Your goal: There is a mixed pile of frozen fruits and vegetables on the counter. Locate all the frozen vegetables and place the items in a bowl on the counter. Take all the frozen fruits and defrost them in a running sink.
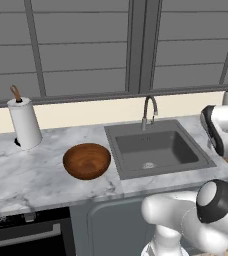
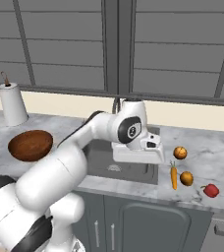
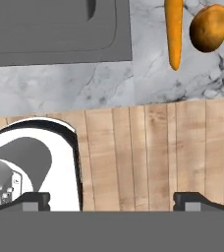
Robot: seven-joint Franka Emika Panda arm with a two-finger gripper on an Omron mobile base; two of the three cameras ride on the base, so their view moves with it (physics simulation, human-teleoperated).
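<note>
Standing left of the wooden bowl (image 1: 87, 160) on the counter (image 1: 21, 175), a paper-towel roll (image 1: 24, 122) stays clear of the sink (image 1: 156, 147). Right of the basin lie the carrot (image 2: 174, 177), two orange-brown balls (image 2: 180, 152) (image 2: 186, 178) and the red piece (image 2: 210, 190). The gripper (image 3: 111, 201), jaws spread wide and empty, hangs over the counter's front edge; carrot and one ball lie ahead of the fingertips (image 3: 195, 201), well apart.

Orange carrot (image 2: 174, 177); counter (image 2: 217, 157) grey-veined (seemingly white).
</note>
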